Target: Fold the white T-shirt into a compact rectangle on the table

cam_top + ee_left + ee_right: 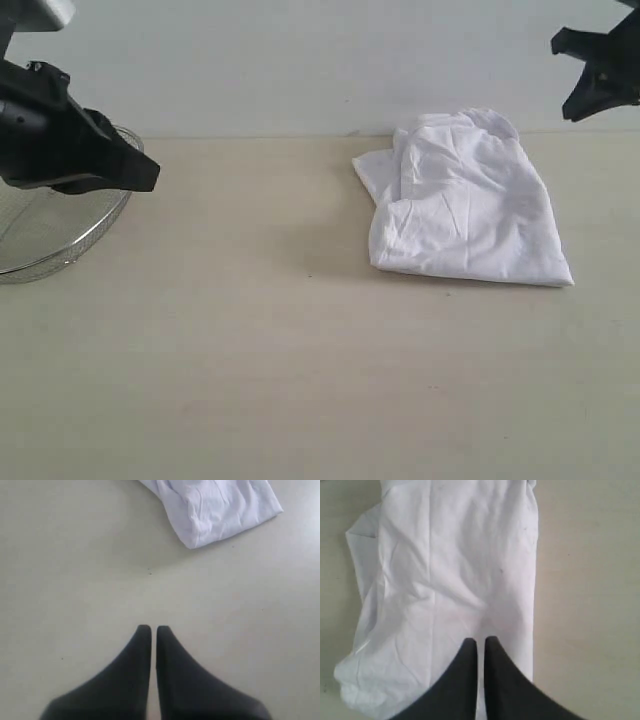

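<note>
The white T-shirt (465,200) lies folded into a rumpled, roughly rectangular bundle on the right half of the table (250,340). My left gripper (148,178) hovers at the far left, well away from the shirt, shut and empty; in its wrist view the shut tips (153,628) hang over bare table with the T-shirt (220,505) some way ahead. My right gripper (590,75) is raised at the upper right, above the shirt's right side. Its wrist view shows the fingers shut (481,640) over the T-shirt (445,570), holding nothing.
A round wire-mesh basket (60,240) sits at the left edge of the table, partly under the left arm. A pale wall rises behind the table's far edge (250,136). Bare tabletop (585,580) runs beside the shirt.
</note>
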`<state>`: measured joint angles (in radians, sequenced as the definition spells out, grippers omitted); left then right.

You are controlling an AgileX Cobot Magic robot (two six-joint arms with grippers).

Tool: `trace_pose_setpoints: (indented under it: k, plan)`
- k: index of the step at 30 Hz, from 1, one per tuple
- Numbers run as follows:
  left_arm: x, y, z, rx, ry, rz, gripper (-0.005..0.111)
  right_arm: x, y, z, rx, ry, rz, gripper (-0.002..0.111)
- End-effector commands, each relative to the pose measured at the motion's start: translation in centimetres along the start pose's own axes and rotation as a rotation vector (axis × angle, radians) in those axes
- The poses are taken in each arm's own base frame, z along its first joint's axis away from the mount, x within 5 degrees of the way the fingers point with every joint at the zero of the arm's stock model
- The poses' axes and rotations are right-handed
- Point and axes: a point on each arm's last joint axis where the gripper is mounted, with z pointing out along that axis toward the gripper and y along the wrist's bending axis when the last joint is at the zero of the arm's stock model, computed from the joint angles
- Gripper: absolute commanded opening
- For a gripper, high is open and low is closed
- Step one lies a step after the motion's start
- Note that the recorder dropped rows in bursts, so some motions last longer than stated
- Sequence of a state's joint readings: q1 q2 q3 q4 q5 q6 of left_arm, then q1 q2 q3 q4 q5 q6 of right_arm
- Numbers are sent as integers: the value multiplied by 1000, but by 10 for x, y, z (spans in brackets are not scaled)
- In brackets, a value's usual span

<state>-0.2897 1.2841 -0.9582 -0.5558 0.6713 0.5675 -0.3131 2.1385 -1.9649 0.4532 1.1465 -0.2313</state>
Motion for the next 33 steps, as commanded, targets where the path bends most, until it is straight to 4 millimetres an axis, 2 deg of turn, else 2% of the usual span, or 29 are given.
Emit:
trace_pose_setpoints:
  k: [1,4,7,9,17,22,27,33]
  plan:
    - [-4,-7,-21,-7,-74,-9,4,16,22,-55,6,-45,12,0]
    - [-5,-10,-30,-3,-96,-35,4,38,41,-79,-26,-83,19,0]
    - [-2,-14,-33,22,-68,-35,4,69,57,-94,-19,-128,5,0]
    - [1,-17,-35,51,-53,-49,4,98,66,-100,-16,-161,7,0]
    - [15,-28,-47,106,-136,-137,4,222,107,-102,-96,-398,-51,0]
    - [28,-32,-54,113,-194,-190,4,282,113,-99,-155,-461,-140,0]
    - [46,-37,-56,168,-299,-295,4,316,110,-94,-195,-436,-191,0]
    - [62,-45,-65,201,-302,-279,4,329,109,-93,-215,-370,-210,0]
